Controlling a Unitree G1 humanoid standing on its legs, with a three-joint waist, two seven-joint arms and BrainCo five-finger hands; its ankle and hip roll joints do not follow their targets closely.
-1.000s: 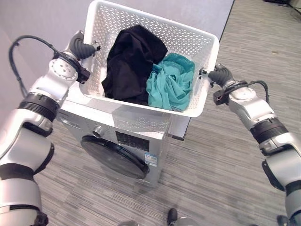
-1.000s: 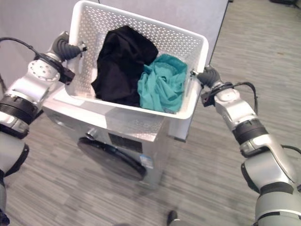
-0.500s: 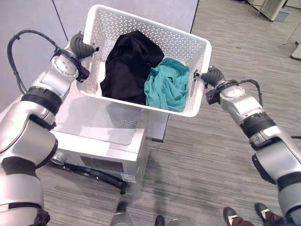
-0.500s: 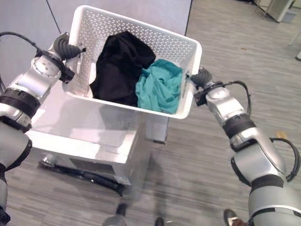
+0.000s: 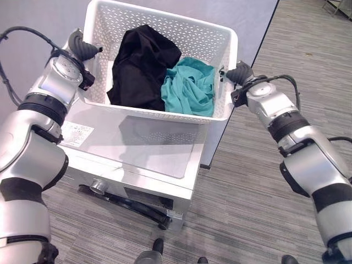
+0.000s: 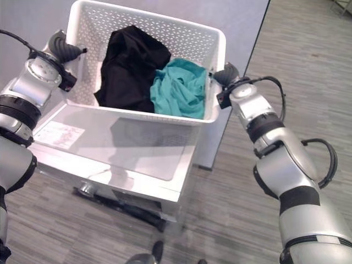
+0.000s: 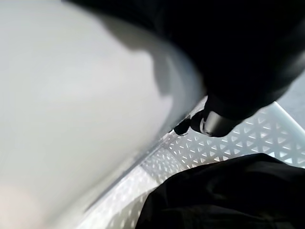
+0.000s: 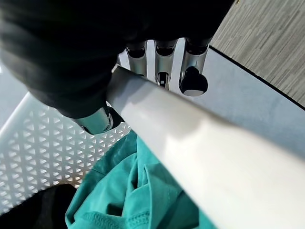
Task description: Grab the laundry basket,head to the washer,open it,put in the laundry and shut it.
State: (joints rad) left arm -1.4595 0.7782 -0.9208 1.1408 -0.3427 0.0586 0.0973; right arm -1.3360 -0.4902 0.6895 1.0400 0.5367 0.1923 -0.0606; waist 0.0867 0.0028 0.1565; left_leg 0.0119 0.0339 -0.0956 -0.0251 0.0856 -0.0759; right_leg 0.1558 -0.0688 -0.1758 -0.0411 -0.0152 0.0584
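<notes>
A grey striped carpet floor (image 5: pixel 258 198) covers the lower and right parts of both eye views, its fine lines running across at a slant. Along the top and upper left stands a plain pale grey partition wall (image 5: pixel 250 22), its dark-edged end falling as a slanted line from the upper right towards the middle of the frame. At the extreme upper right corner of the left eye view a bit of pale furniture (image 5: pixel 344 5) stands on the carpet, too cropped to name.
</notes>
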